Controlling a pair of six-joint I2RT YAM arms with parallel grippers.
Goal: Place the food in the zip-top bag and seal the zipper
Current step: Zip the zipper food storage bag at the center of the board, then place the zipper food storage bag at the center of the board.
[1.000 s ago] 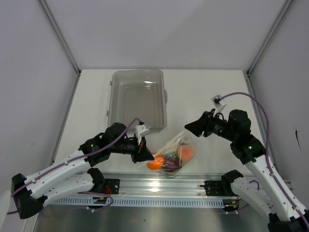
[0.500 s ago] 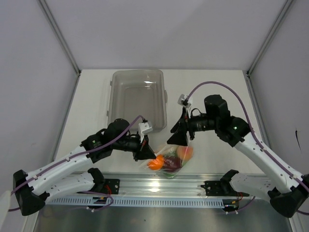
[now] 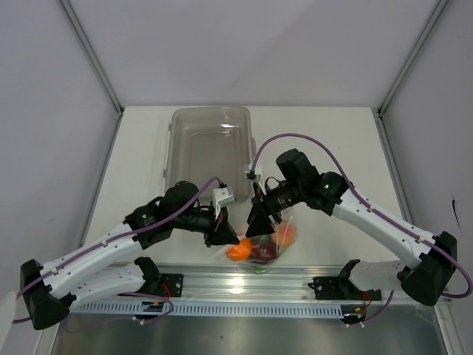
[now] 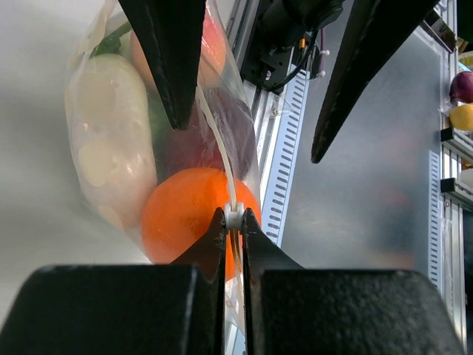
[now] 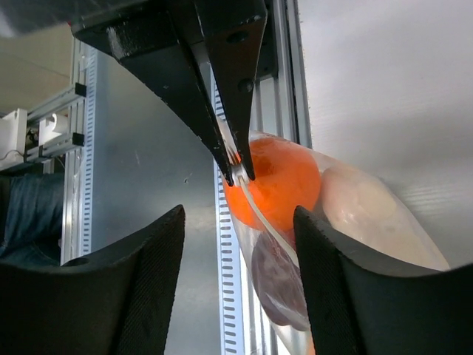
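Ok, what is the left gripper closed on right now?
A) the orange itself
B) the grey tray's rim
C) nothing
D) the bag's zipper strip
D: in the left wrist view the left gripper is shut on the pale zipper strip at the zip-top bag's edge, with the orange behind it inside the plastic.

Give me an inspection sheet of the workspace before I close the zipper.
Surface: white table, no spills seen.
Job's things: zip-top bag at the near edge holds orange, white radish, dark red bulb.
Clutter: empty grey tray behind the bag.
Grippers: left gripper shut on the zipper end; right gripper open, fingers either side of the zipper.
Cables: purple cable arcs above the right gripper, off the bag.
Surroundings: white walls, metal rail at near edge.
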